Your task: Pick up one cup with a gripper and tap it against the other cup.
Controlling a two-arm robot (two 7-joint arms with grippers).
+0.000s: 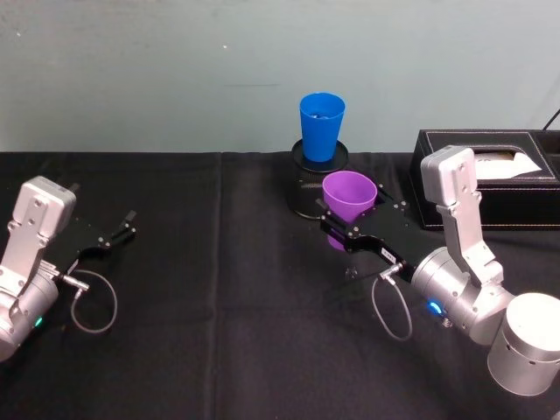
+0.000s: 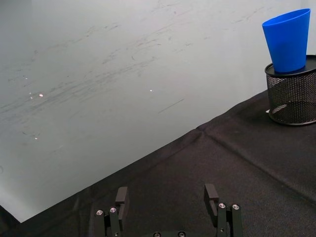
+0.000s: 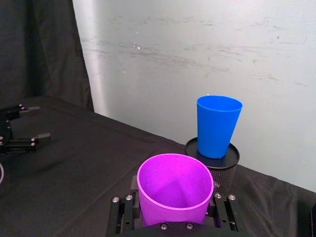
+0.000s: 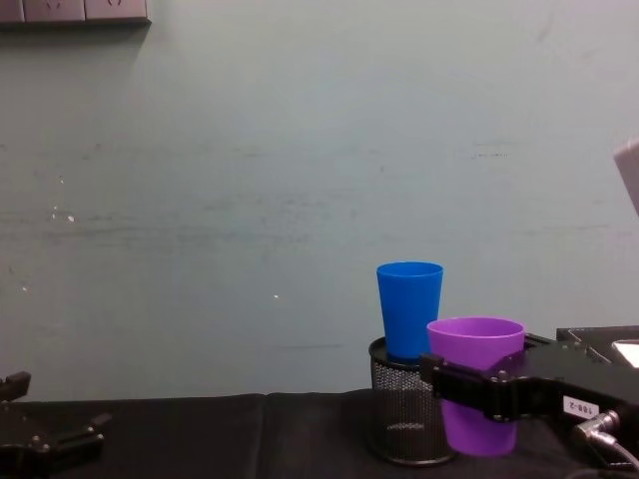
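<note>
The purple cup [image 1: 349, 194] is upright between the jaws of the right gripper [image 1: 346, 219], which pinch its wall below the rim, one finger on each side. The cup's open mouth shows above the fingers [image 3: 222, 215] in the right wrist view, and its lower half hangs below them in the chest view. It sits just in front of the mesh holder [image 1: 306, 188], a little to the holder's right, with its rim about level with the holder's top. I cannot tell whether its base touches the counter [image 1: 219, 332].

The blue cup [image 1: 321, 125] stands upright on the holder's flat top, higher than the purple cup and apart from it.

The right arm reaches in from the holder's front right. A black box [image 1: 490, 175] lies on the counter to the holder's right.

The left gripper [image 1: 118, 232] is well to the holder's left, low over the counter, its jaws spread and holding nothing.
</note>
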